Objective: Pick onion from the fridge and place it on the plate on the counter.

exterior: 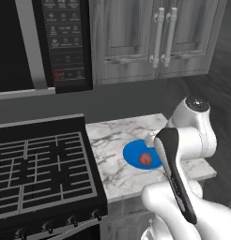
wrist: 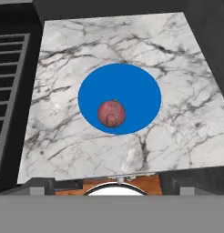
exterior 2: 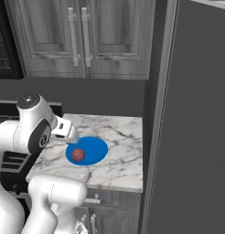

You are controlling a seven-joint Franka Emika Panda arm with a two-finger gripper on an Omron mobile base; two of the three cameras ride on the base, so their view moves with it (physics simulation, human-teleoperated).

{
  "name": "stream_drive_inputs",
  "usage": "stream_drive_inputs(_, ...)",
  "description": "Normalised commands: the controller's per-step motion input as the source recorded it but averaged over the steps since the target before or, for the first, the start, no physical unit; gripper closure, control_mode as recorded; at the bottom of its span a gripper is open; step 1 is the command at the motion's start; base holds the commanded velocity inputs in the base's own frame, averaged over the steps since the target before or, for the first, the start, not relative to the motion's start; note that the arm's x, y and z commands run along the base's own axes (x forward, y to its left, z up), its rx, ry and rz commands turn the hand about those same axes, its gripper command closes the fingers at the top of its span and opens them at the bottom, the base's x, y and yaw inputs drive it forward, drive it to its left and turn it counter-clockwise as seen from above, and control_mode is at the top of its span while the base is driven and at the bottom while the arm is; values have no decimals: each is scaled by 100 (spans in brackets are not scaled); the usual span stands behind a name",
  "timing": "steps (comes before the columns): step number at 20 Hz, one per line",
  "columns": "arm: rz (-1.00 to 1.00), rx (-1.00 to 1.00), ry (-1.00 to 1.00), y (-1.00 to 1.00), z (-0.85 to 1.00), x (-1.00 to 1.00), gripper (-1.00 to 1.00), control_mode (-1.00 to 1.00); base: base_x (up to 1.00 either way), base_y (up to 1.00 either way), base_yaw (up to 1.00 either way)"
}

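The small round reddish-purple onion (wrist: 111, 113) rests on the flat bright blue plate (wrist: 132, 86), lower left of its centre, mid-frame on the white grey-veined marble counter (wrist: 177, 132), below the open, empty gripper (exterior 2: 72, 137).

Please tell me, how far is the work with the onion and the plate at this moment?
Done: the onion lies on the blue plate, which sits on the marble counter beside the stove. In hand: nothing; in the hand view the onion lies by itself, with nothing gripping it, and the jaws are open. Left: by these pictures the placing looks complete; probably only drawing the arm away is left.
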Motion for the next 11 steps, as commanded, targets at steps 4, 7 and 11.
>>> stream_drive_inputs(4,0,-2,-19,0,71,-68,-100,-100,0,0,0)
stream_drive_inputs(7,0,0,-18,0,69,-60,-100,-100,0,0,0)
stream_drive_inputs(11,0,0,-15,0,60,-59,-100,-100,0,0,0)
